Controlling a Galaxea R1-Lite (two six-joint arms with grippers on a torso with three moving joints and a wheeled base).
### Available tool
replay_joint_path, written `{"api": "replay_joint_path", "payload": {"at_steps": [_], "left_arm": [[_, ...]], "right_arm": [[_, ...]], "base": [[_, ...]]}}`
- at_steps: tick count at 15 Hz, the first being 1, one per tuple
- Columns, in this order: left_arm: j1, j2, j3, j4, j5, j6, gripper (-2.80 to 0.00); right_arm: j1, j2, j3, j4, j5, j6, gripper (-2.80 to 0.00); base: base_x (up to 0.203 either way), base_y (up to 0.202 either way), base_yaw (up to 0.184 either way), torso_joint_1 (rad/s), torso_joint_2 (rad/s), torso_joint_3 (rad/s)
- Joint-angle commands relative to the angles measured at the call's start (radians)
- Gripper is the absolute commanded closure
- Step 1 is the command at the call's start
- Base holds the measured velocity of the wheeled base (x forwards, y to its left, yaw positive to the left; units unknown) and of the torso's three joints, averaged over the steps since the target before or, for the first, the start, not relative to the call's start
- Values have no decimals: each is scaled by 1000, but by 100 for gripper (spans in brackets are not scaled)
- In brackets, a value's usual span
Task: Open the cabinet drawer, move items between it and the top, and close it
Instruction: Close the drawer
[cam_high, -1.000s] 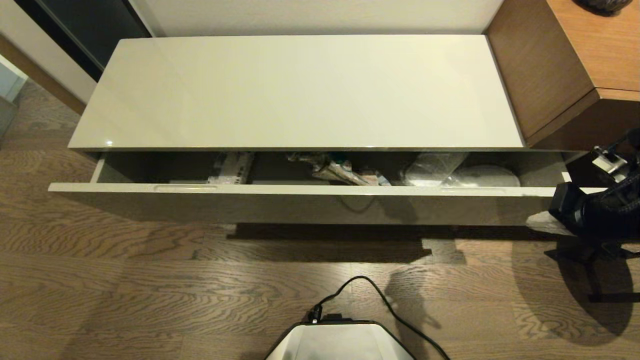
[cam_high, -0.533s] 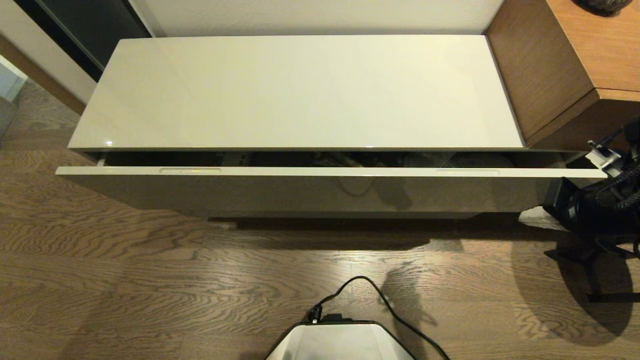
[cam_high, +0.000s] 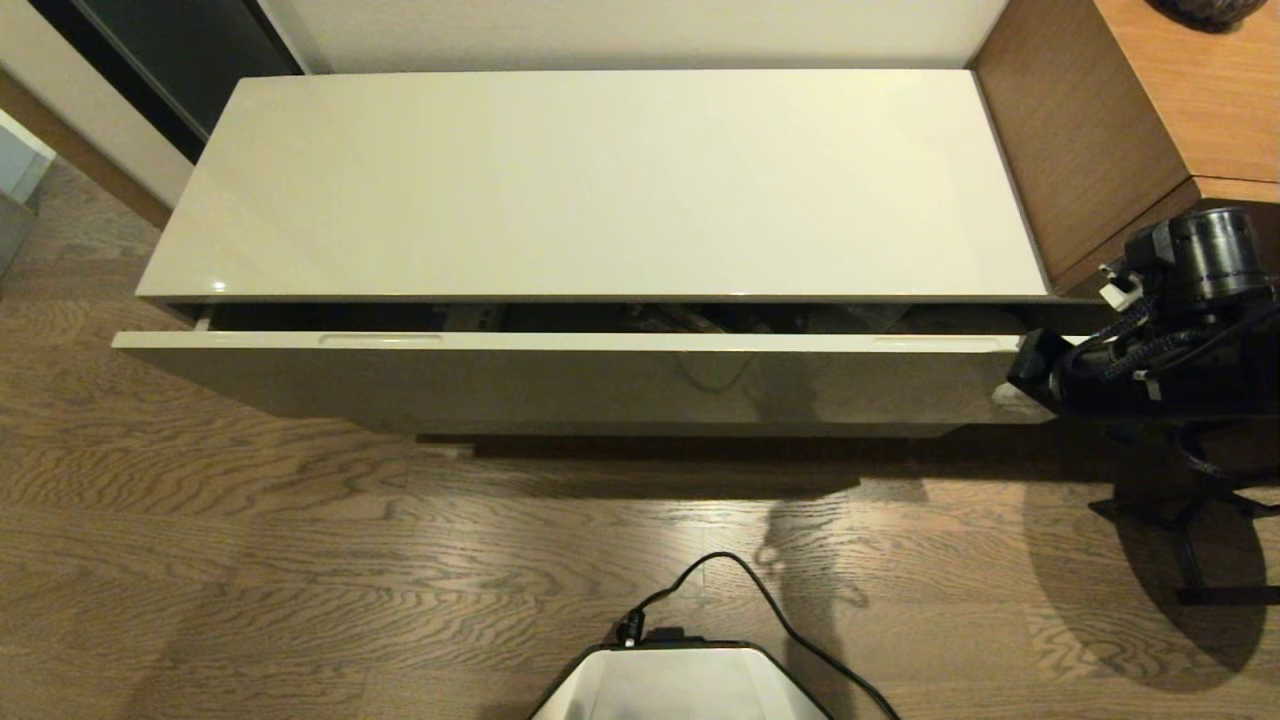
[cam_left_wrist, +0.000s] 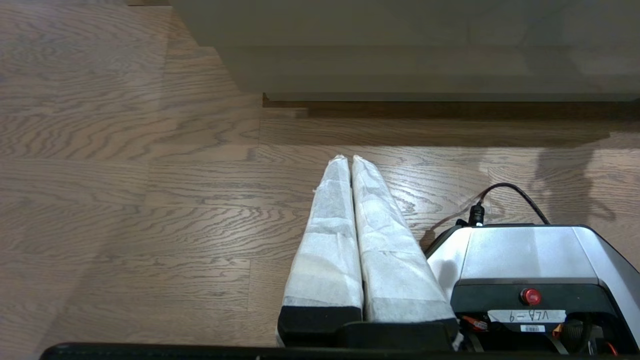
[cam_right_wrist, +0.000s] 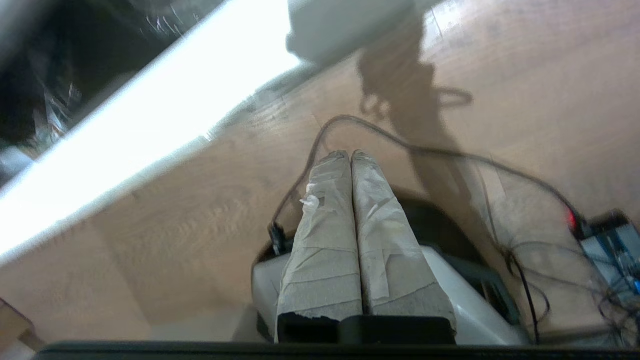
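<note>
The cabinet drawer stands out by a narrow gap under the top, which is bare. Through the gap only dim glimpses of the items show: crinkly plastic near the middle and a clear bag toward the right. My right gripper is shut and empty at the right end of the drawer front. In the right wrist view its taped fingers press together over the floor, with the drawer's bright edge beside them. My left gripper is shut, empty, well above the floor.
A brown wood-grain desk adjoins the cabinet's right end. My base and its black cable lie on the wooden floor in front. A dark stand's legs sit at the right.
The drawer slid in from roughly a hand's width open to a narrow gap, hiding most of its contents. My right arm then lowered and turned by the drawer's right end.
</note>
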Motion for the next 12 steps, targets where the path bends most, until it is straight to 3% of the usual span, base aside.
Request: {"api": "replay_joint_path", "payload": {"at_steps": [1, 12], "left_arm": [[0, 1, 0, 0, 0, 0, 0], [0, 1, 0, 0, 0, 0, 0]], "right_arm": [[4, 4, -26, -19, -4, 0, 0], [5, -1, -48, -31, -2, -24, 0]], "base": [[0, 0, 0, 0, 0, 0], [0, 0, 0, 0, 0, 0]]}}
